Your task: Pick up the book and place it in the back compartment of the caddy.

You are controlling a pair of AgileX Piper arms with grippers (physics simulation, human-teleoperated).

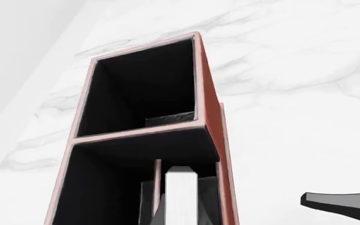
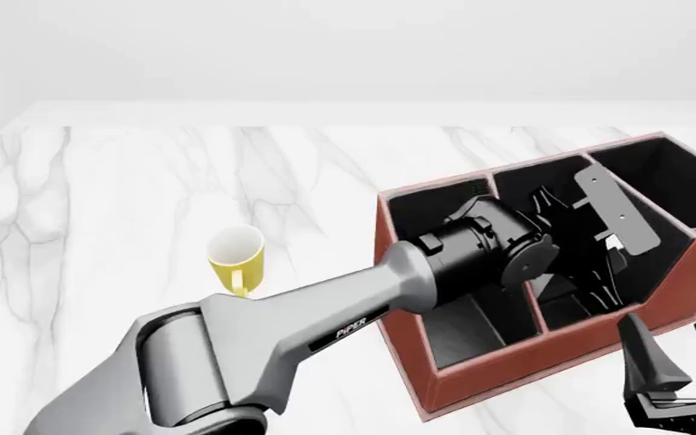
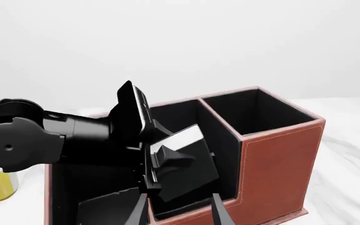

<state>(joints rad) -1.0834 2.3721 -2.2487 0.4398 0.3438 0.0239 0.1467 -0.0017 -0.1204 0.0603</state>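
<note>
While the yellow mug (image 2: 238, 257) stands apart, the left gripper (image 3: 161, 164) seemingly grips the book (image 3: 183, 161) inside the caddy (image 2: 529, 362).

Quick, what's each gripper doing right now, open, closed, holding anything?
Left gripper: closed on the book, tilted inside the caddy.
Right gripper: open, holding nothing, beside the caddy.

left arm (image 2: 275, 335): black shell, "PIPER" lettering | wrist (image 2: 493, 254): black | end effector (image 2: 602, 263): black

Simulated marble tabletop (image 2: 142, 181), blank backdrop
</note>
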